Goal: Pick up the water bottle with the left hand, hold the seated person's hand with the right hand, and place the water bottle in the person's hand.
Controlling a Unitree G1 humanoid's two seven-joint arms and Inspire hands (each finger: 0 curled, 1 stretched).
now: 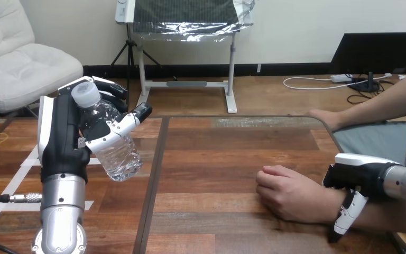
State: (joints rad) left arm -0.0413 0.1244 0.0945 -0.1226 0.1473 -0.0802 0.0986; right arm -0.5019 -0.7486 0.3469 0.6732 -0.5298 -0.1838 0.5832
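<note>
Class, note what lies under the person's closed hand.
Wooden table lies under the person's closed hand; anything beneath its palm is covered. The right robot hand grips its wrist.

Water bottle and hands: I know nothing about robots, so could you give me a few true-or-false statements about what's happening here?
1. The left hand grips the water bottle above the table. True.
2. The bottle has no cap. False: a pale cap is on it.
3. The right hand is at the person's wrist, with a finger curled over it. True.
4. The person's near hand already has the bottle. False: it rests on the table, well apart from the bottle.
</note>
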